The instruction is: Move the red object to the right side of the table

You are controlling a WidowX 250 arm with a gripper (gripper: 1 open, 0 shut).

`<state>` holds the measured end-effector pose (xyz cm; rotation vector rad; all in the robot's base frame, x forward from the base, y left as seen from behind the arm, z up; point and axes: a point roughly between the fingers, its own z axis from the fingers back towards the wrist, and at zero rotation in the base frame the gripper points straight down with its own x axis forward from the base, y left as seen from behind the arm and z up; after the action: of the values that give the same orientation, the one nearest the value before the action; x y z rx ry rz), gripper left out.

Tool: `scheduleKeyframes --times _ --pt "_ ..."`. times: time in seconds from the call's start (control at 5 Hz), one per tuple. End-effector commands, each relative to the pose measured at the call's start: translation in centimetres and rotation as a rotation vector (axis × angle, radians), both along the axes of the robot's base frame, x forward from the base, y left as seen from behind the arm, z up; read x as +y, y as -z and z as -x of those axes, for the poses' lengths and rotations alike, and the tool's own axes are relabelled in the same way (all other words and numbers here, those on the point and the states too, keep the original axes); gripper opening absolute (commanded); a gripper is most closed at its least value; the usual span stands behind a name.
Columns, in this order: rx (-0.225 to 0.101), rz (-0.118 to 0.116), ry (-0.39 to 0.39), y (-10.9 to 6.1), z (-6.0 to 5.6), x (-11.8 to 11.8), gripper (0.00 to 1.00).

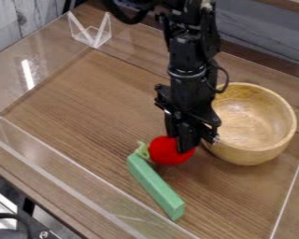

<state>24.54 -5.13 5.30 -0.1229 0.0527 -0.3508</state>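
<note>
Camera view, single frame: small round bright red toy fruit (172, 154) with a green leafy tip pointing left sits at the lower end of the black robot gripper (185, 147). The fingers are closed narrowly onto the top of the fruit, pinching it; the gripper points straight down. Whether the fruit rests on the surface or hangs just above it cannot be told.

The fruit is toward the front middle of the dark brown wood-grain table (78, 103), touching or just beside the upper end of the flat green rectangular block (156, 185), which lies diagonally toward the front right. The round light wooden bowl (258, 121) stands just to the right, behind the gripper, with the black arm overlapping its left rim. Low clear acrylic walls (34, 58) edge the tabletop.
</note>
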Motion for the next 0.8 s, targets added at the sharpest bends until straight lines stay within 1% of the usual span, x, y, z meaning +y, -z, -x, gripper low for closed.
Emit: scheduleKeyframes --times 0.0,0.2,0.4,0.6 --pt "-0.079 0.008 0.011 -2.9 -0.2 -0.1 0.00" --pt "-0.091 0.013 -0.007 -2.4 0.3 -3.3 0.00" --pt "-0.072 0.020 0.012 -0.4 0.9 -6.9 0.00" --pt "-0.042 0.028 0.024 1.5 1.7 -8.3 0.00"
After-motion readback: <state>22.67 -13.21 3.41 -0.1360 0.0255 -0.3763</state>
